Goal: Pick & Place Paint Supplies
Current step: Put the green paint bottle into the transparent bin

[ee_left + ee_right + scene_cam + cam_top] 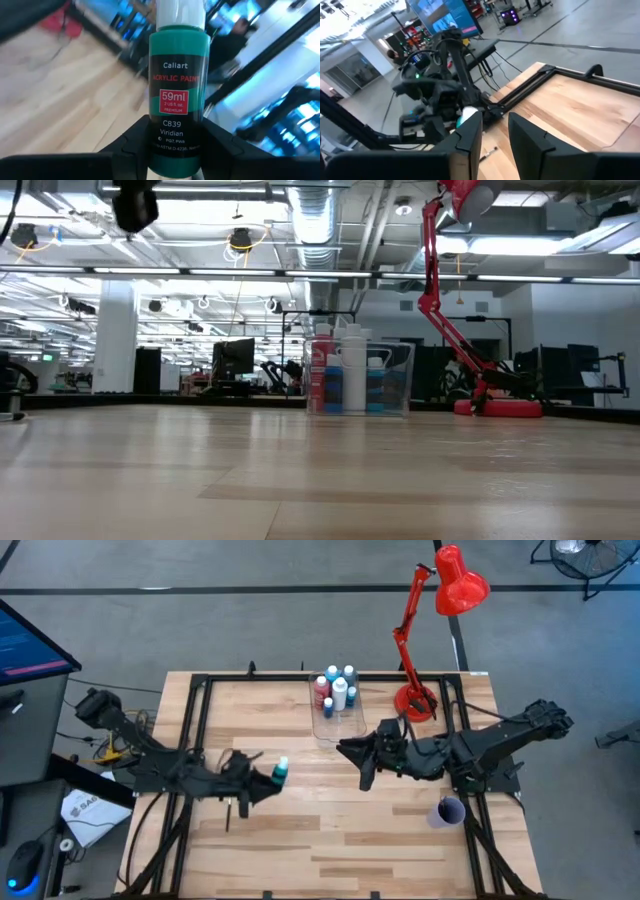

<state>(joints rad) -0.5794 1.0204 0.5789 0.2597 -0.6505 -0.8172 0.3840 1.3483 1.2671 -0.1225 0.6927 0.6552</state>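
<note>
A green paint bottle (179, 75) with a white cap, labelled Viridian, is up off the table at the left, and my left gripper (266, 782) is shut on it. A clear box (338, 712) at the table's far middle holds several more paint bottles (338, 688), red, white and blue, standing upright. My right gripper (356, 756) hangs in the air near the table's middle, just in front of the box. It is open, and nothing is between its fingers (470, 134). My left gripper pinches the green bottle's lower body (177, 137) between its two fingers (125, 146), one on each side. The white cap end (283, 766) sticks out beyond the fingers. The bottle is lifted clear of the table.
A red desk lamp (415, 698) stands on the table's far right, beside the box. A small purple cup (447, 811) sits near the right edge. A thin dark stick (228, 816) lies on the wood below my left arm. Bare wood runs across the near half (330, 850).
</note>
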